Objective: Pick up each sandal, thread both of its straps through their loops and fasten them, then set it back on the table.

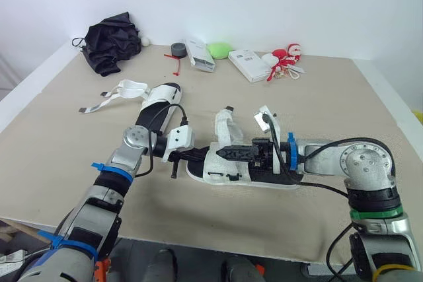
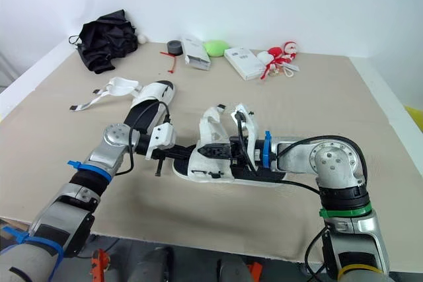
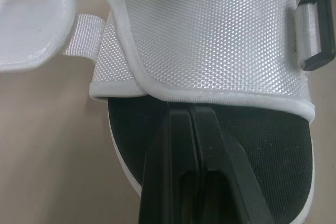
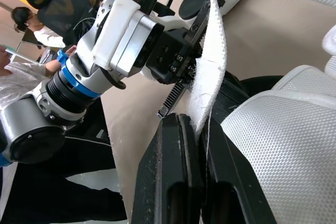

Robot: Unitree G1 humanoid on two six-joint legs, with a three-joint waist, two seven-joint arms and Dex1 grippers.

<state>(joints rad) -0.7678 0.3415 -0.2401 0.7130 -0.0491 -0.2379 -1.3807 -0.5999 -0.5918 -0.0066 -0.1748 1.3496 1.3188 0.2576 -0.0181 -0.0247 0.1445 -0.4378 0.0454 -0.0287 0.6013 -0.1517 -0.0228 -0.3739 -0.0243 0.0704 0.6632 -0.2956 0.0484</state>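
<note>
While the beige table [image 1: 59, 163] spreads under everything, with a black cloth bag [image 1: 109, 47] at its far left corner, one white sandal [image 1: 228, 166] is close to the near edge around the middle. A second sandal [image 1: 160, 97] lies farther back to the left, its loose straps [image 1: 106, 99] trailing leftward on the surface. The left gripper [image 3: 190, 109] reaches in from the left, fingers pressed together, tips at the hem of the sandal's mesh upper above the black insole [image 3: 262, 145]; whether they pinch anything I cannot tell. The right gripper [image 4: 198, 127] comes from the right, clamped tight on a white strap [image 4: 214, 61] of the same sandal.
</note>
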